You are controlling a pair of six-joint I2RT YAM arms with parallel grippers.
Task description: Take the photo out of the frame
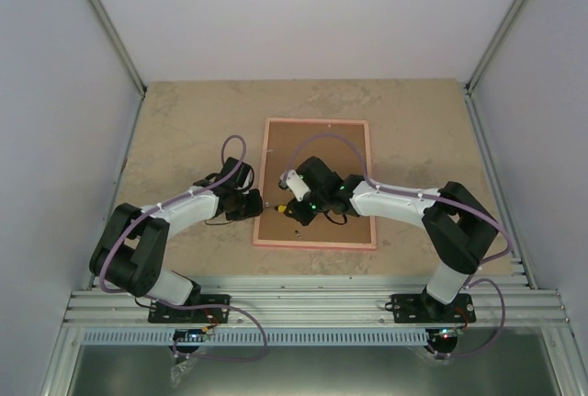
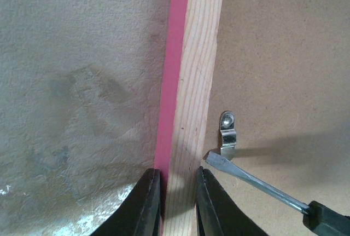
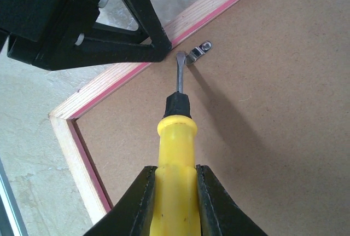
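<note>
The pink frame point(image 1: 317, 122) lies face down on the table, its brown fibreboard back point(image 1: 323, 152) up. The photo is hidden under that back. My left gripper point(image 2: 178, 173) is shut on the frame's left rail point(image 2: 197, 55), one finger on each side of it. My right gripper point(image 3: 176, 170) is shut on a yellow-handled screwdriver point(image 3: 176, 143). The screwdriver's flat tip point(image 2: 216, 159) touches a small metal retaining clip point(image 2: 228, 132) screwed to the back beside the left rail. The clip point(image 3: 199, 51) also shows in the right wrist view, next to the left gripper's black body point(image 3: 82, 22).
The frame sits mid-table on a beige stone-patterned top point(image 1: 184, 139). Grey walls close the left, right and far sides. An aluminium rail point(image 1: 312, 299) with both arm bases runs along the near edge. The frame's near-left corner point(image 3: 57, 116) shows in the right wrist view.
</note>
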